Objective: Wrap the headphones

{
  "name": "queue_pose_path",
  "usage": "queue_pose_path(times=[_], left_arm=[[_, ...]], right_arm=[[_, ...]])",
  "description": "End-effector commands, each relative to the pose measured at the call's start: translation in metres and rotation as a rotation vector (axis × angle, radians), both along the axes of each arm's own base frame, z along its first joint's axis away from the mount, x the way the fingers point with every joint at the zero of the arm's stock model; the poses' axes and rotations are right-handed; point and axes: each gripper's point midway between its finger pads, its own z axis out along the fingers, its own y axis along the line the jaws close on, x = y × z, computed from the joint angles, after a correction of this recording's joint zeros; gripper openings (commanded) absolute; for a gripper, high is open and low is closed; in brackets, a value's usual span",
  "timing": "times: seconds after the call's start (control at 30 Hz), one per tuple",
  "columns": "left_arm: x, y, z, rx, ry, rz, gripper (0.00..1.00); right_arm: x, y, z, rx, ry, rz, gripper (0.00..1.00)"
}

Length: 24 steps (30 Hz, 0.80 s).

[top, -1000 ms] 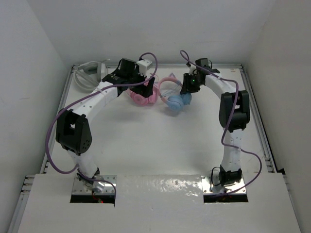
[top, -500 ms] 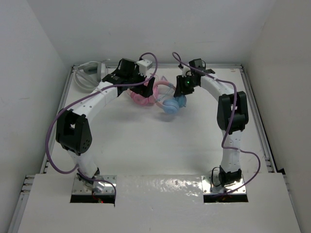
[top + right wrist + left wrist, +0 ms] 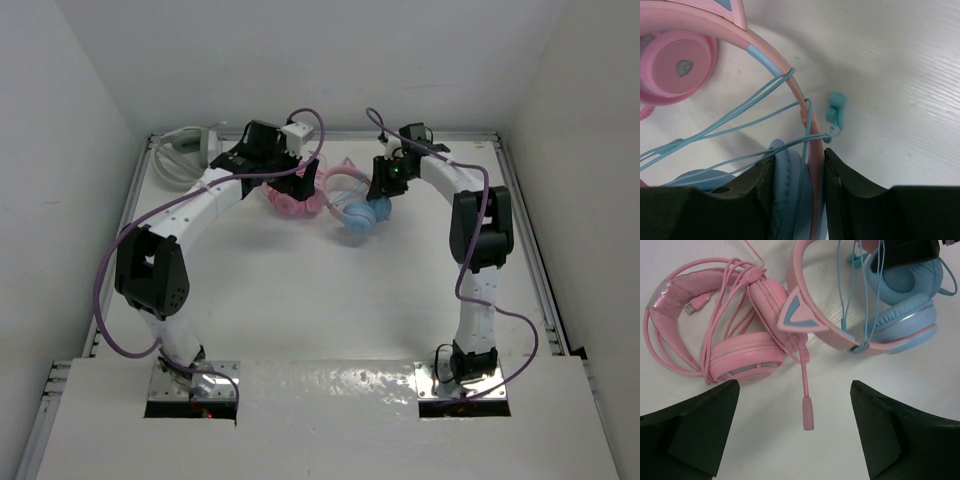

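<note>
The headphones (image 3: 360,214) lie at the table's back middle, with light-blue ear cups (image 3: 905,305) and a pink headband (image 3: 807,292) that carries a cat ear (image 3: 797,316). The thin light-blue cable (image 3: 740,120) runs in several strands across the band, and its plug (image 3: 836,107) rests on the table. My right gripper (image 3: 386,186) (image 3: 799,162) is shut on one blue ear cup and the band's end. To their left, my left gripper (image 3: 300,186) (image 3: 794,385) hovers open and holds nothing, over the table just in front of the pink microphone boom (image 3: 807,412).
All-pink headphones (image 3: 290,203) (image 3: 740,360) with a coiled pink cable lie touching the task headphones' left side. Grey-white headphones (image 3: 185,155) sit in the back left corner. White walls close in the table on three sides.
My right gripper swung left with the headphones, then came back right, close to where it was. The left arm has not moved.
</note>
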Motion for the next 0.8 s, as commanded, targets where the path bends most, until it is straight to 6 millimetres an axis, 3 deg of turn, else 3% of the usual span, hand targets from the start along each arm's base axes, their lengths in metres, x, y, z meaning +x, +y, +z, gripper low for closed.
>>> queue_pose_path(times=[0.0,0.47,0.67,0.77], left_arm=[[0.01,-0.001,0.021,-0.031,-0.057,0.0,0.91],[0.009,-0.001,0.02,-0.031,-0.054,-0.001,0.91],[0.01,-0.001,0.021,-0.033,-0.054,-0.002,0.91],[0.01,-0.001,0.021,-0.032,-0.055,-0.002,0.91]], right_arm=[[0.02,-0.017,0.012,0.015,-0.05,-0.086,0.0],[0.038,-0.071,-0.022,-0.117,-0.02,-0.245,0.0],[0.05,-0.103,-0.023,-0.244,-0.053,-0.353,0.14],[0.056,-0.115,-0.02,-0.282,-0.07,-0.406,0.3]])
